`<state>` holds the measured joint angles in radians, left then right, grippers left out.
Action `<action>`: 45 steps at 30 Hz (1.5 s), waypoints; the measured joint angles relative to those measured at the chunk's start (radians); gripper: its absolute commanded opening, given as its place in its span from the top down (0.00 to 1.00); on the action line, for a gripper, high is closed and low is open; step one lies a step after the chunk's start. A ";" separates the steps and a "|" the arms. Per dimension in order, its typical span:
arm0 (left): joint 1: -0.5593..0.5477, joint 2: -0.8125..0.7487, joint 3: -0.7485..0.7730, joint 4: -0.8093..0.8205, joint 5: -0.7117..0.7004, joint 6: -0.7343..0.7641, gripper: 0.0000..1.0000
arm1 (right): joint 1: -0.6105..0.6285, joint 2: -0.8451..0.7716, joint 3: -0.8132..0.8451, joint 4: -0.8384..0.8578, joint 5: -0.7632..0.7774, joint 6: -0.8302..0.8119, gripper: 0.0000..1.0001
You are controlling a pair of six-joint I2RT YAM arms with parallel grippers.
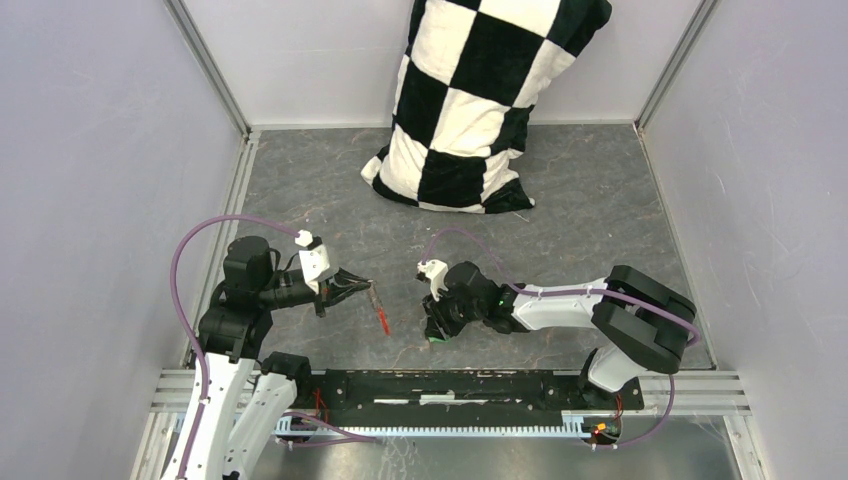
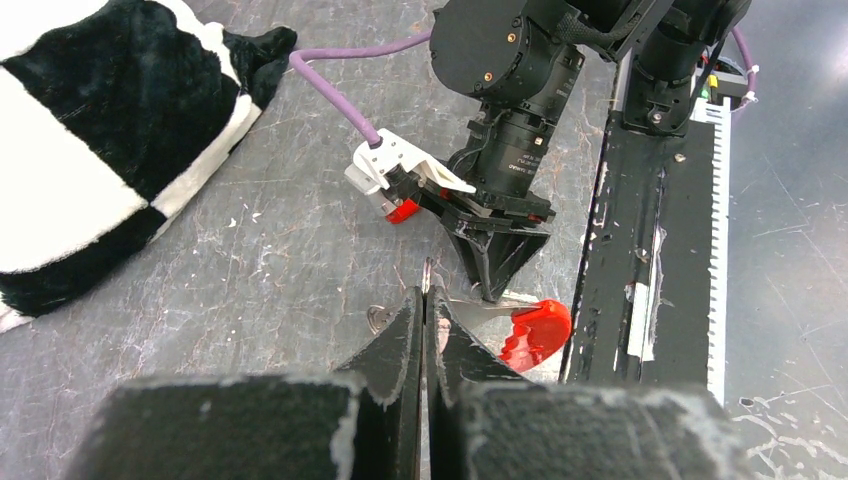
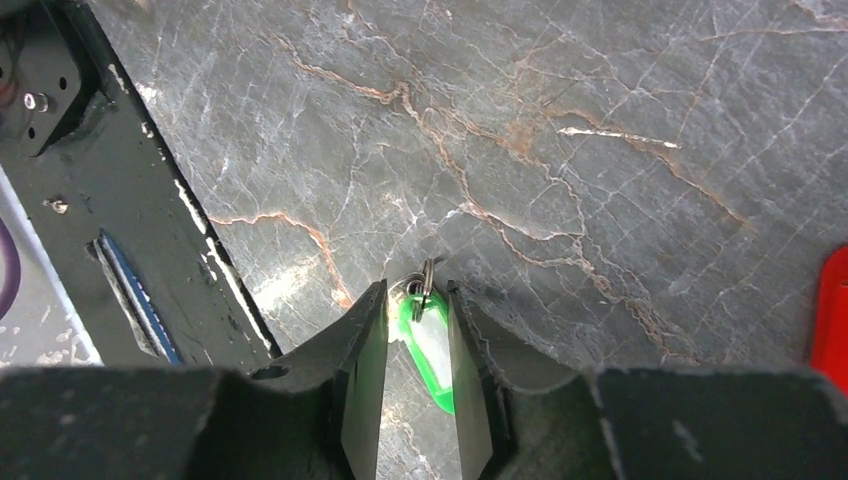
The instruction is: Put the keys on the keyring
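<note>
Grey marbled worktop [image 1: 600, 200] sits within plain white walls, with a black-and-white checked pillow [image 1: 470, 100] slumped at its far edge. Both arms reach inward toward the middle of the near edge, their tips close together but apart.

The left end effector [image 1: 362, 284] is fully closed, and a sliver of metal shows between its fingertips [image 2: 412, 305]. Judged from the left wrist view, it pinches the red-headed key by its metal end, with the red head hanging below the tips by the black rail [image 2: 650, 250] at the near edge. This hold appears intended to keep the key steady and exposed for threading.

The right end effector [image 3: 418, 292] points down at the worktop just right of the red-headed key. Its jaws stand partly apart around the green key [image 3: 425, 345] tag, whose small metal loop pokes out past the tips. Whether the jaws clamp the tag or merely bracket it cannot be told.

The red-headed key is not on the ring yet.
</note>
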<state>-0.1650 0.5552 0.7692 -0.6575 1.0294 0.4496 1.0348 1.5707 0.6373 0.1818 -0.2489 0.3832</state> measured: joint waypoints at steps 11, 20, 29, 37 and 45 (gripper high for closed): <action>0.000 0.000 0.000 0.000 -0.004 0.001 0.98 | 0.006 -0.001 -0.002 -0.003 0.025 -0.007 1.00; 0.000 0.000 0.000 0.000 -0.009 0.016 0.98 | 0.006 -0.098 0.016 -0.052 -0.006 0.002 1.00; 0.000 -0.006 -0.010 -0.026 -0.006 0.077 0.98 | 0.018 -0.343 0.168 -0.174 -0.100 0.034 1.00; 0.000 -0.022 -0.011 -0.127 0.047 0.240 0.98 | 0.030 -0.352 0.273 -0.148 -0.160 0.122 1.00; 0.000 -0.041 -0.011 -0.156 0.081 0.283 0.98 | 0.068 -0.284 0.292 -0.073 -0.205 0.197 1.00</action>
<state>-0.1650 0.5140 0.7582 -0.8135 1.1103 0.7326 1.1030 1.2869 0.9291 0.1085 -0.4538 0.5800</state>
